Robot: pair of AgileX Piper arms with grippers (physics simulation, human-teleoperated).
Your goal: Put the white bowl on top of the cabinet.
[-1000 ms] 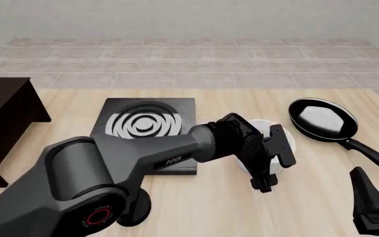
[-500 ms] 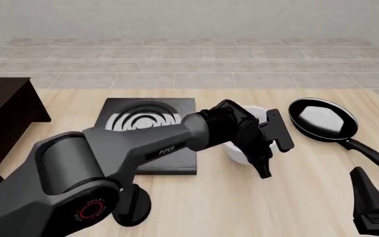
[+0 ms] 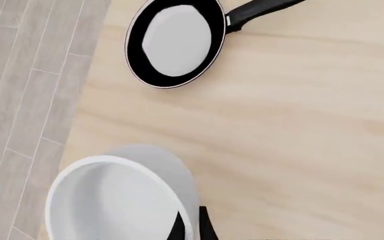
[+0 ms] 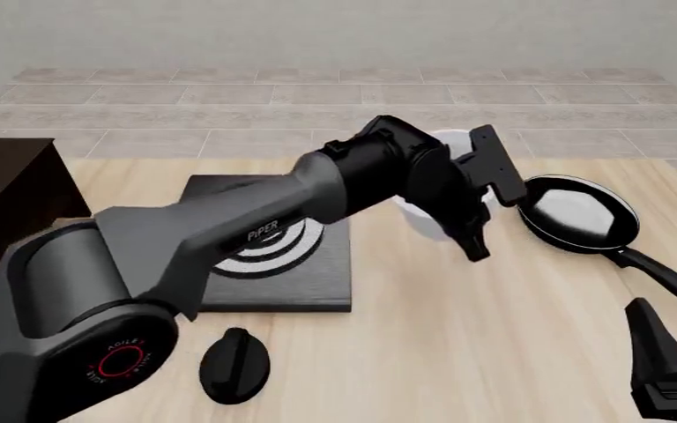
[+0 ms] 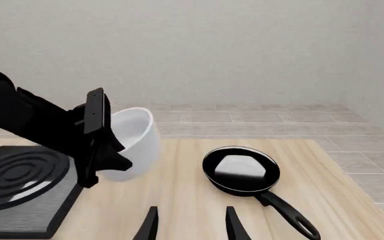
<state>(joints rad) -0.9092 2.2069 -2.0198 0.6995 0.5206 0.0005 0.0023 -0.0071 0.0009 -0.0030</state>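
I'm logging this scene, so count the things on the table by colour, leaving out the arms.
White: 1, the white bowl
Black: 3, the frying pan, the stove slab, the knob
Dark brown: 1, the cabinet
Total: 5

The white bowl (image 4: 437, 189) hangs tilted above the table; the cabinet (image 4: 3, 207) stands far left.

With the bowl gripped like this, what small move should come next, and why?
Probably swing the left gripper leftward toward the cabinet. The white bowl is clamped at its rim and lifted off the table, while the cabinet's top sits far to the left, past the stove.
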